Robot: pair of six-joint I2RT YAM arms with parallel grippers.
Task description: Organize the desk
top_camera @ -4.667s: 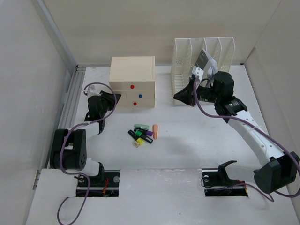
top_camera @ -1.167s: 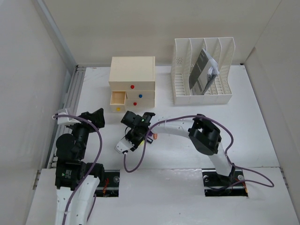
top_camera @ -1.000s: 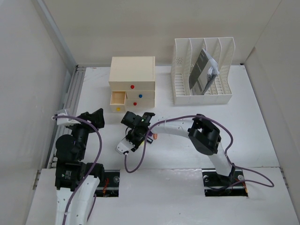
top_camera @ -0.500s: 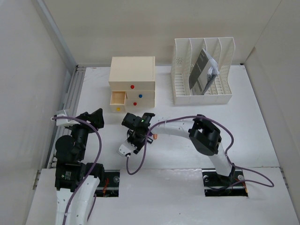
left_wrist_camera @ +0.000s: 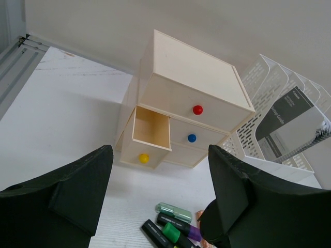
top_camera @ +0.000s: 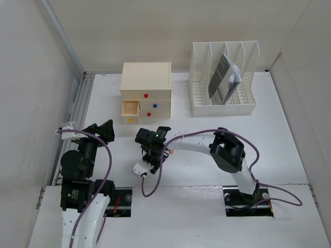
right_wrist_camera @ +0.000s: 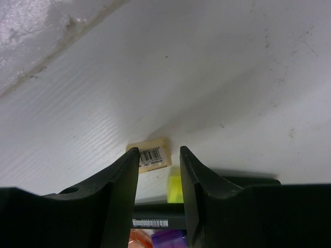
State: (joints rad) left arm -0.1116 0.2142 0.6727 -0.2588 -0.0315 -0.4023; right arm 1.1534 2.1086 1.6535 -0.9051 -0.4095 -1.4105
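White desk (top_camera: 207, 129), right hand (right_wrist_camera: 159, 153) over highlighters (left_wrist_camera: 170, 226)

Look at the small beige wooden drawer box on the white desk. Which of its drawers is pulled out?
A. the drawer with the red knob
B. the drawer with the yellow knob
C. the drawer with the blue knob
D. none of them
B: the drawer with the yellow knob juts out of the beige wooden drawer box with its inside showing, while the red-knobbed drawer and the blue-knobbed drawer sit closed.
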